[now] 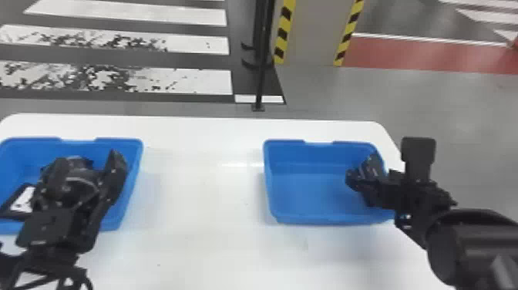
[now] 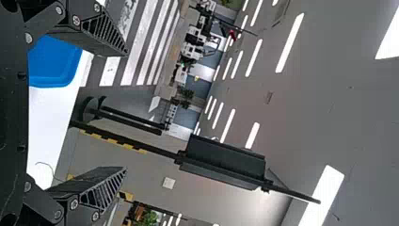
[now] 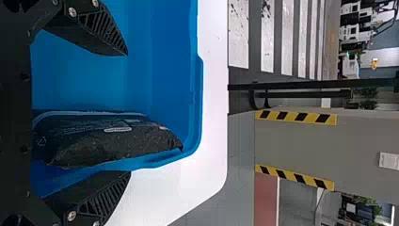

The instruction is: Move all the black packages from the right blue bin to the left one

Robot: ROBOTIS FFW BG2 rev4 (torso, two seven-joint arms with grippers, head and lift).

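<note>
Right gripper (image 1: pixel 362 187): over the right side of the right blue bin (image 1: pixel 283 158), fingers wide apart, one each side of a black package (image 3: pixel 108 141), grip not closed on it. Can't tell if either finger touches it. Fingers are flat, black, tapered, with ribbed sides.

Package: pillow-shaped, creased plastic film with slight sheen, pale stripe along one edge, small light print patches. Leans on the bin's right wall, near the far corner.

Left gripper (image 1: pixel 86 166): above the left blue bin (image 1: pixel 133 166), fingers spread, nothing between them in the left wrist view. That bin holds a flat dark package with a white label (image 1: pixel 23 198). Dark shapes under the gripper, can't tell what.

Bins: smooth plastic, sloped walls, rounded corners, notched far rims. Table (image 1: pixel 204 193): smooth white top, rounded corners, slight gloss.
</note>
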